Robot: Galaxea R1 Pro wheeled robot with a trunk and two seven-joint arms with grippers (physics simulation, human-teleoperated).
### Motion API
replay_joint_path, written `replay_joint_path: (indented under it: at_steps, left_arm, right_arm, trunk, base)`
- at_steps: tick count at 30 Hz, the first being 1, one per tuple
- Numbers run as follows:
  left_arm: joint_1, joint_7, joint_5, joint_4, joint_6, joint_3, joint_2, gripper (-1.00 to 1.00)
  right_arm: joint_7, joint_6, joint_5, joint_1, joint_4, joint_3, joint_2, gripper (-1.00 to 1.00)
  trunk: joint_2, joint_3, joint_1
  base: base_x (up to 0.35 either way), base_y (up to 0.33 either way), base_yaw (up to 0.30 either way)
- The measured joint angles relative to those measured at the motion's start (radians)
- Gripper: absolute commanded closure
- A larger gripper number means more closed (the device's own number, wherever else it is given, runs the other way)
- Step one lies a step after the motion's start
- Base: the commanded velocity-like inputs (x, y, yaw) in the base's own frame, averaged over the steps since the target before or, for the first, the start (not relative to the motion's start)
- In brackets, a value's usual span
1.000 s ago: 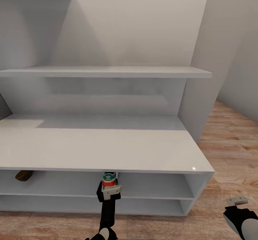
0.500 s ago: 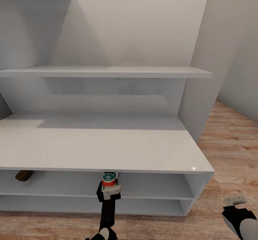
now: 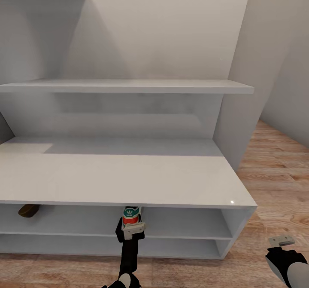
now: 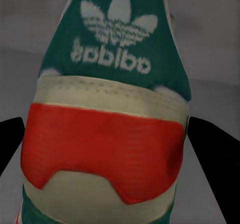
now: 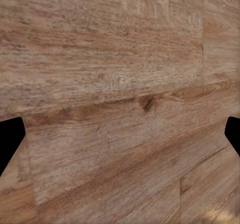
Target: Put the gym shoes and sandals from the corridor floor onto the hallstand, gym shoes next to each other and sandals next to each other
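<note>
my left fingers [image 3: 131, 229] are clamped on a sneaker [image 3: 130, 216], heel to my wrist cam, toe poking into the rack's [image 3: 128, 180] upper shelf. head cam also catches a sandal [image 3: 28, 210] far left on that shelf. right fingers [image 3: 281, 240] spread wide over bare floor [image 5: 120, 83], holding nothing.

I read one marking only: a white trefoil logo with mirrored, garbled lettering resembling "adidas" beneath it, printed on the teal-green heel tab of the gym shoe [image 4: 107, 108] seen in my left wrist view.
</note>
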Motion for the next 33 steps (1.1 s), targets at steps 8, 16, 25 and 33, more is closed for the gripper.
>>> replay_joint_path:
  at_steps: [8,16,25,33]
  left_arm:
    - [0.000,0.000,0.000,0.000,0.000,0.001,0.000,1.00]
    - [0.000,0.000,0.000,0.000,0.000,0.001,0.000,1.00]
    - [0.000,0.000,0.000,0.000,0.000,0.002,0.000,1.00]
    - [0.000,0.000,0.000,0.000,0.000,0.001,0.000,1.00]
  right_arm:
    - [0.004,0.002,0.002,0.000,-0.001,0.002,-0.010,-1.00]
    - [0.005,0.002,0.004,0.000,0.016,0.003,-0.051,-1.00]
    - [0.006,0.002,0.004,0.000,0.045,0.004,-0.088,-1.00]
    - [0.007,0.001,0.003,0.000,0.052,0.006,-0.088,-1.00]
  trunk:
    - [0.000,0.000,0.000]
    - [0.000,0.000,0.000]
    - [0.000,0.000,0.000]
    - [0.000,0.000,0.000]
  base:
    - [0.000,0.000,0.000]
    - [0.000,0.000,0.000]
    - [0.000,0.000,0.000]
    - [0.000,0.000,0.000]
